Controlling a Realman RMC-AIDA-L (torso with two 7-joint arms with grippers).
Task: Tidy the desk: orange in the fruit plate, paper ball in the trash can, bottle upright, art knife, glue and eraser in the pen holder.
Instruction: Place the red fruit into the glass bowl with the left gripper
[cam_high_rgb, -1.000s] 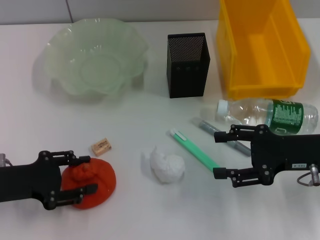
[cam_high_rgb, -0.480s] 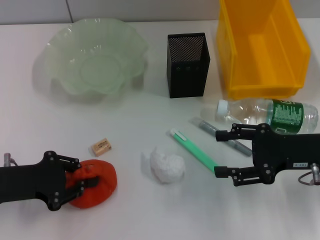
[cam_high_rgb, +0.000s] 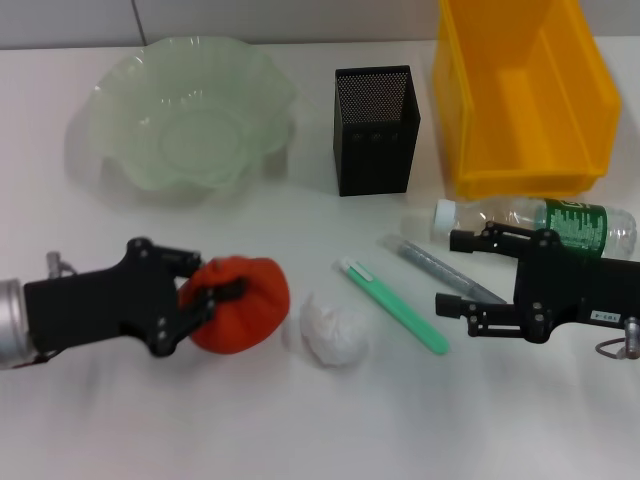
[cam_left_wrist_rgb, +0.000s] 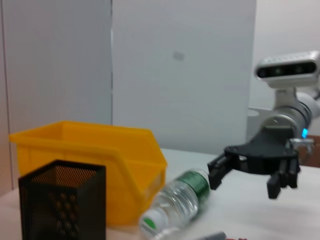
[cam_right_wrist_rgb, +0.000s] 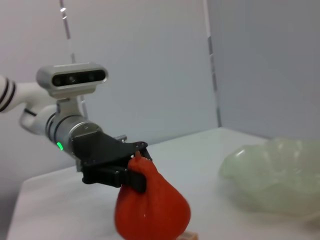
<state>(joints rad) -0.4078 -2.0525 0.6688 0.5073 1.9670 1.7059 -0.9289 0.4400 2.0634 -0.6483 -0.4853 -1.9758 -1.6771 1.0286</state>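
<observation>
White tabletop (cam_high_rgb: 300, 420), head view. Left claw (cam_high_rgb: 205, 297), lower left of frame: clenched on the orange (cam_high_rgb: 245, 305), gripping its upper side; right wrist view shows the orange (cam_right_wrist_rgb: 150, 207) hanging clear of the surface from the left claw (cam_right_wrist_rgb: 132, 172). Right claw (cam_high_rgb: 455, 272), right of frame: fingers spread wide, grasping nothing, positioned over the near end of the glue (cam_high_rgb: 440, 268); also visible from the left wrist view (cam_left_wrist_rgb: 245, 172). Fruit plate (cam_high_rgb: 190, 110), upper left. Pen holder (cam_high_rgb: 375, 130), upper centre, upright. Trash can (cam_high_rgb: 525, 95), upper right, just beside the pen holder. Bottle (cam_high_rgb: 530, 222), lying on its side in front of the trash can, cap pointing toward frame centre. Art knife (cam_high_rgb: 392, 305), flat on the tabletop at centre, diagonal, just beside the glue. Paper ball (cam_high_rgb: 332, 330), lower centre, between the orange and the art knife. Eraser: a sliver of a tan block shows beneath the orange in the right wrist view (cam_right_wrist_rgb: 187, 236).
</observation>
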